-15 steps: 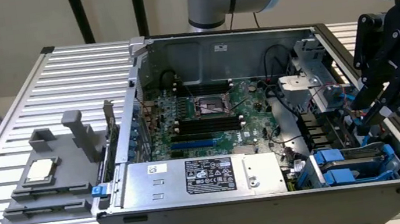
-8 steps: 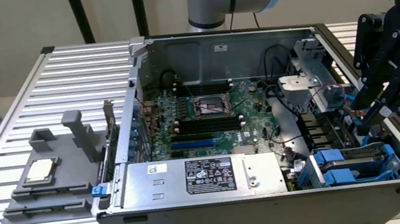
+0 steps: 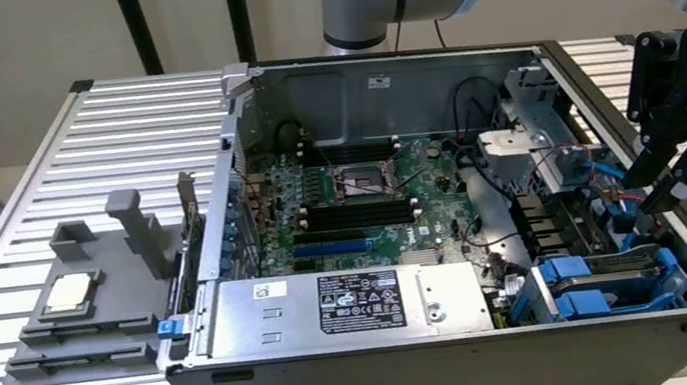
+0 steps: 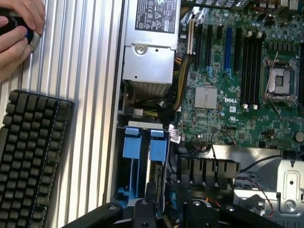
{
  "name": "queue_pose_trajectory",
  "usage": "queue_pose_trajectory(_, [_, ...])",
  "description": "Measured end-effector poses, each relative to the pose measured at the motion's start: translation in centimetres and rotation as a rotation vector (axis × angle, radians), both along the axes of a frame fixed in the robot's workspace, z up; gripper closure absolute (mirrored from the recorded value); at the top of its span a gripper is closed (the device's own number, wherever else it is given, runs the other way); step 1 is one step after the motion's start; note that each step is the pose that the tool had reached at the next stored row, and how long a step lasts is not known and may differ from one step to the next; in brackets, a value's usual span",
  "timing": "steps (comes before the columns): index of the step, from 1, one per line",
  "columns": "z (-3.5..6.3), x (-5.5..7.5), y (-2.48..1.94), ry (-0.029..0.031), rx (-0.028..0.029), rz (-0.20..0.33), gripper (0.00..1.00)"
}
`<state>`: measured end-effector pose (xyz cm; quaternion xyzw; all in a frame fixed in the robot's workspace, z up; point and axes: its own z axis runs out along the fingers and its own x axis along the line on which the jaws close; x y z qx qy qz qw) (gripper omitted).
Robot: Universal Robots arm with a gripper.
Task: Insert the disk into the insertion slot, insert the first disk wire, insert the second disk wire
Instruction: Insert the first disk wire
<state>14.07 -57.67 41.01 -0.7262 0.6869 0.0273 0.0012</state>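
Note:
The blue drive cage, the insertion slot, sits in the near corner of the open computer case on the exterior view's right. Two bright blue carrier ends stand in it, with a thin grey edge of the disk between the ribbed walls; most of the disk's body is hidden. Thin blue wires run just behind the cage. My black gripper hangs over that spot, above the case's right wall. Its fingers are partly closed, most likely on something between them.
The silver power-supply box lies beside the cage and the motherboard behind it. A grey metal bracket cage stands further back. A keyboard and a person's hand are on the slatted table, and a grey fixture.

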Motion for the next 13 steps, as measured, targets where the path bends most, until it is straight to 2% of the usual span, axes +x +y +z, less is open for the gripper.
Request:
queue_pose_trajectory(6, [-1.1,2.5,0.52,0.0,-0.0004,0.001,0.69])
queue_pose_trajectory(13, [-2.37,2.7,0.53,0.0,-0.0003,0.006,0.69])
